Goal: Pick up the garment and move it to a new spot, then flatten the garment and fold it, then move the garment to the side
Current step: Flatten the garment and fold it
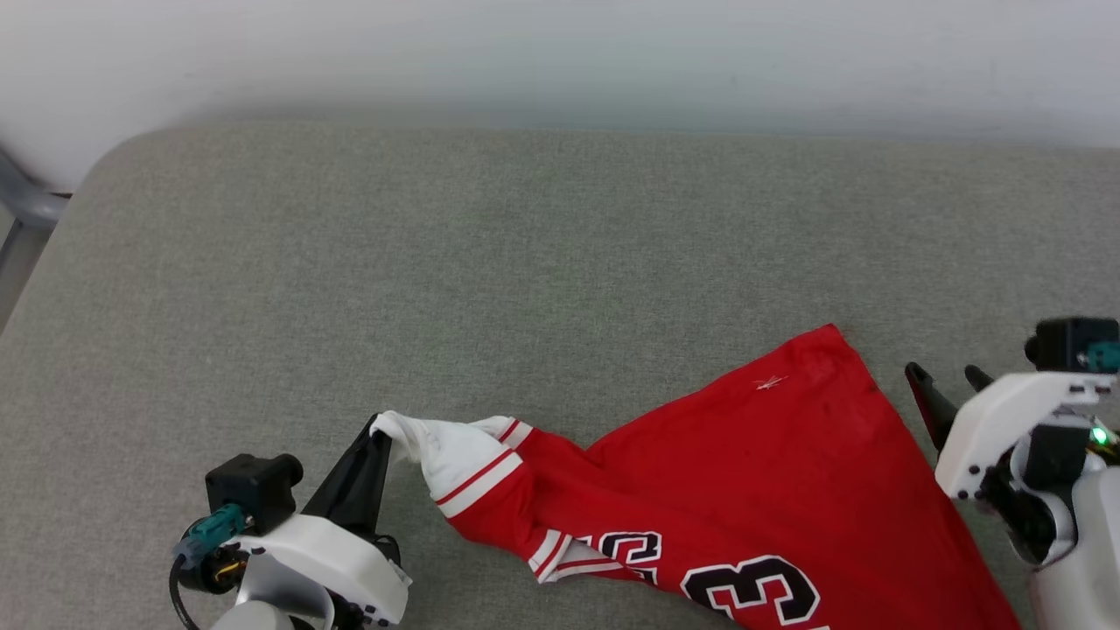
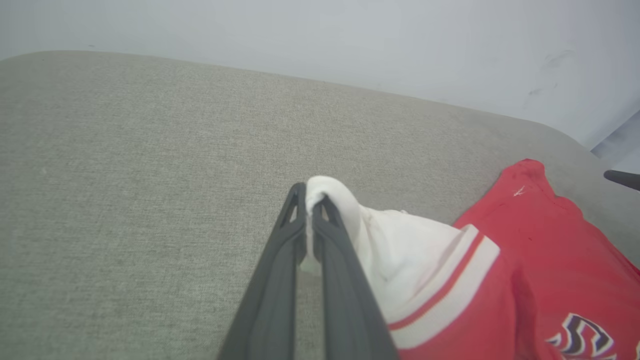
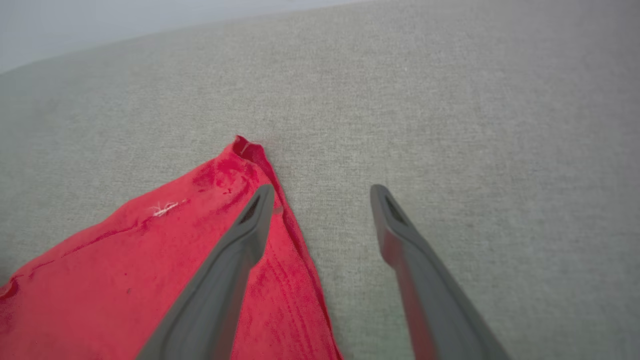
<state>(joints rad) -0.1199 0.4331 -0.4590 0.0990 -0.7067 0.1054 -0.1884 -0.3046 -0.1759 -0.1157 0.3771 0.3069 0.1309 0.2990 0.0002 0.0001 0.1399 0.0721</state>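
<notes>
Soft grey cloth covers the big flat surface, and a plain pale wall stands behind it. At the far left edge there is a bit of grey metal tube.

The garment lies on the near part of the surface, towards the right side. It is bright red with a white sleeve that has red and white stripes at its end. Black numbers with white edges show on the red part, near the bottom of the head view. One red corner points away from the robot and lies flat. A little white thread sits close to that corner.

The left gripper is at the lower left. Its two dark fingers are pressed together on the tip of the white sleeve. In the left wrist view the white cloth bulges up between and over the tips of the left gripper. The sleeve stretches from there to the red body of the shirt.

The right gripper is at the right, just beside the red edge. Its fingers are wide apart and hold nothing. In the right wrist view of the right gripper, one finger is over the red edge near the corner. The other finger is over bare grey cloth.
</notes>
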